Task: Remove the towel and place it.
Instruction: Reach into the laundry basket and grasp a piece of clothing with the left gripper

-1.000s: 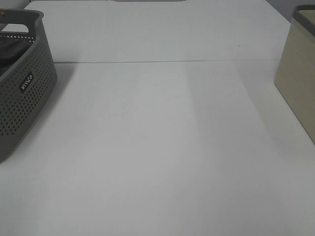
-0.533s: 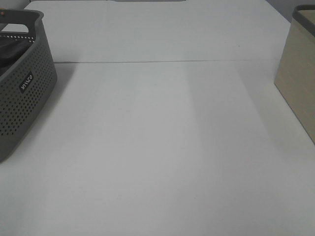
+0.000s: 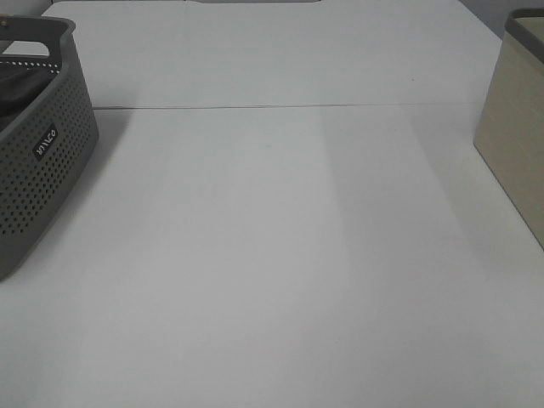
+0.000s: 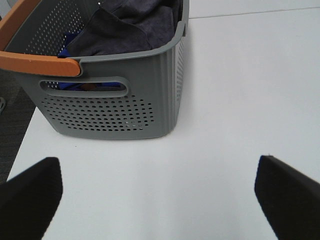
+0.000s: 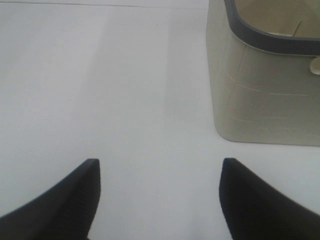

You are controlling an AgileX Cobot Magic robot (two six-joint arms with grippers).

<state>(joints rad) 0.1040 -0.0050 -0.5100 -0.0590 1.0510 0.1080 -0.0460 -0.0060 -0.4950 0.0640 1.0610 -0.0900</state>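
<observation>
towel [image 4: 131, 24]: dark charcoal-grey terry cloth, bunched up inside the grey perforated plastic basket [image 4: 112, 112]. the basket sits on the white counter [image 4: 235, 100], at the left edge in the high view. the folds heap to about rim level at the basket's far end. something blue [image 4: 66, 51] is tucked beside or under it near the orange basket handle [image 4: 37, 62]; can't tell what it is. no tag visible.

handling, my read:
- soft, limp, light, not fragile. the pile is grippy rather than slippery.
- it will drape and trail once lifted, so it needs a high lift to clear the rim. otherwise it may drag the light basket along.
- best hold is the raised fold ridge on top. pinch deep into the cloth, not a thin edge.
- risk: snagging the blue item or the handle on the way out.

left claw [image 4: 157, 165]: fingers spread fully wide, nothing between them, touching nothing. it hovers over bare counter just short of the basket's handle end, pointed at it.

right claw [image 5: 160, 165]: also open, somewhat less wide, empty, no contact. it is over bare counter near the beige plastic bin with a dark grey rim [image 5: 260, 95] on the counter's right side.

neither claw shows in the high view. removal not yet started.
</observation>
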